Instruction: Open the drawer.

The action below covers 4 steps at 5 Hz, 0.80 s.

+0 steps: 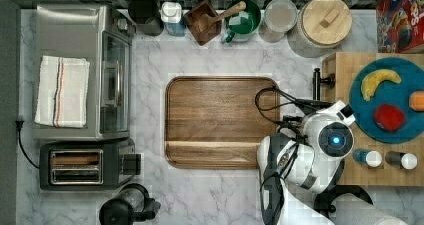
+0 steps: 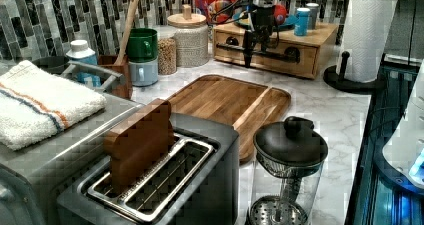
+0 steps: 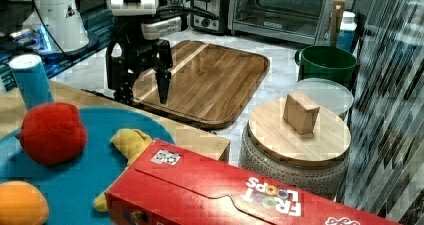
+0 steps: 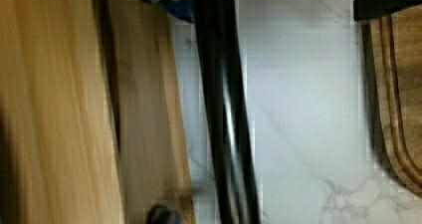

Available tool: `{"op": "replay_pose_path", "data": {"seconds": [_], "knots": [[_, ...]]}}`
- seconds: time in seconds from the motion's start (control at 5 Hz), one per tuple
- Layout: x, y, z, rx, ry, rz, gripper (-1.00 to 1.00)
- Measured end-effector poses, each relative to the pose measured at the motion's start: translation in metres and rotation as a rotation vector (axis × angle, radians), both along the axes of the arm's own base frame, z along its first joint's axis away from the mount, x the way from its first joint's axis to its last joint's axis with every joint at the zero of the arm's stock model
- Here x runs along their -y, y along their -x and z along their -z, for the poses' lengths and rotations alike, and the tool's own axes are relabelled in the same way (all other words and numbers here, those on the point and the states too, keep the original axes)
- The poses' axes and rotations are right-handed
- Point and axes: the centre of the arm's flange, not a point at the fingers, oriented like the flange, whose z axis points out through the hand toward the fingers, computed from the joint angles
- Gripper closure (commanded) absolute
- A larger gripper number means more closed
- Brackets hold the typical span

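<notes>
The drawer (image 2: 272,52) sits in the upper middle of the left view, set in a light wooden box on the marble table (image 2: 325,115), its long black bar handle (image 4: 224,109) running along the front. The gripper (image 3: 142,87), left of centre in the right view, hangs with its fingers (image 3: 163,85) spread apart, straddling the handle. The brown tray (image 1: 220,120) lies just beside it.
</notes>
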Motion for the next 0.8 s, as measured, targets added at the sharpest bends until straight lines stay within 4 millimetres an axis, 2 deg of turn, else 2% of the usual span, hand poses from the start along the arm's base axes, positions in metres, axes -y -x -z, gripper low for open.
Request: {"op": "replay_pose_path", "data": {"seconds": [0.2,0.4,0.8], "knots": [[-0.019,-0.007,-0.002,0.006,-0.018,0.018,-1.0],[-0.061,-0.016,-0.005,-0.048,-0.054,-0.006,-1.0],[-0.17,-0.032,0.0,-0.107,-0.116,-0.143,-1.0]]}}
